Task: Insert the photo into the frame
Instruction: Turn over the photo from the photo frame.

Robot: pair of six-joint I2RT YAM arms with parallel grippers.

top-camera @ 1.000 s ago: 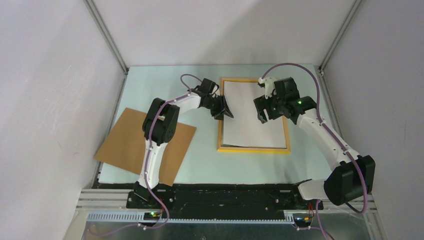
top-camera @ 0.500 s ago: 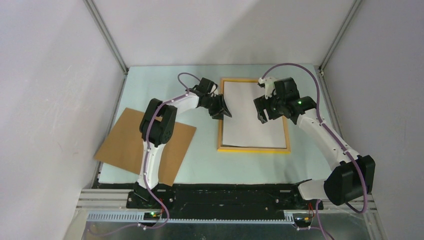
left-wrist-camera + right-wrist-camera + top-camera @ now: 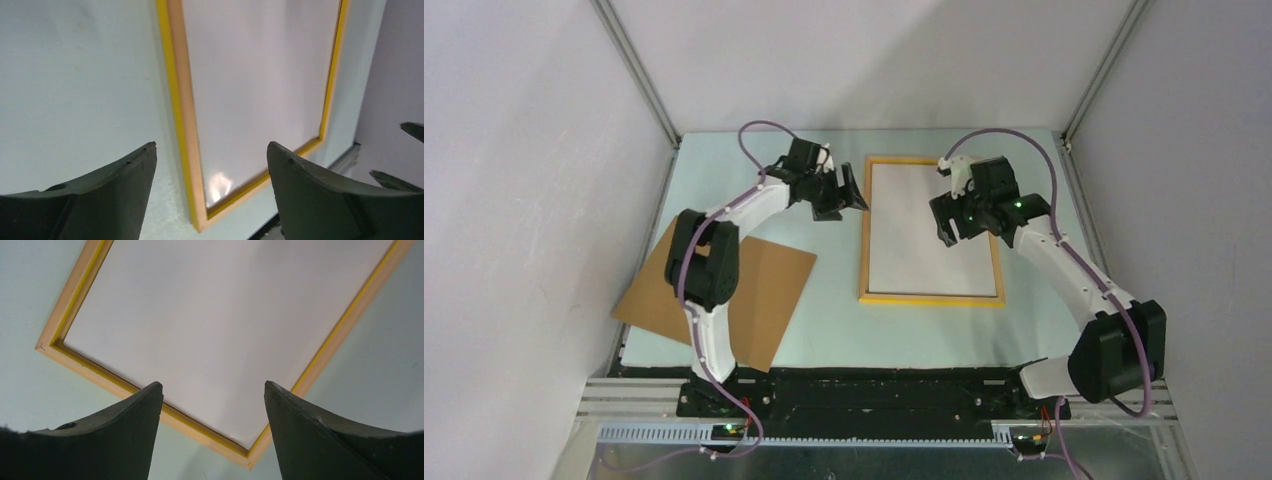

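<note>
**Overhead and wrist views of the table (image 3: 824, 335).** The frame (image 3: 932, 299), with thin yellow-orange wooden edges, is lying flat on the pale green table, right of centre, its long sides running away from the arm bases. The photo (image 3: 924, 235) is lying inside the frame with a plain white face turned upward; its printed side is not showing. The sheet is filling almost the whole opening, and all 4 frame edges are showing around it.

The left fingers (image 3: 100, 195) are standing spread wide and holding nothing. They are hovering above the bare table just beside the far part of the frame's left edge, touching neither frame nor photo. The right fingers (image 3: 110, 435) are likewise standing spread and empty, hovering over the right half of the photo toward its far end. In each wrist view, 1 corner of the frame is showing between the 2 fingers.

A brown backing board (image 3: 769, 285) is lying flat at the near left of the table, apart from the frame, with the left arm (image 3: 699, 265) reaching over it.
</note>
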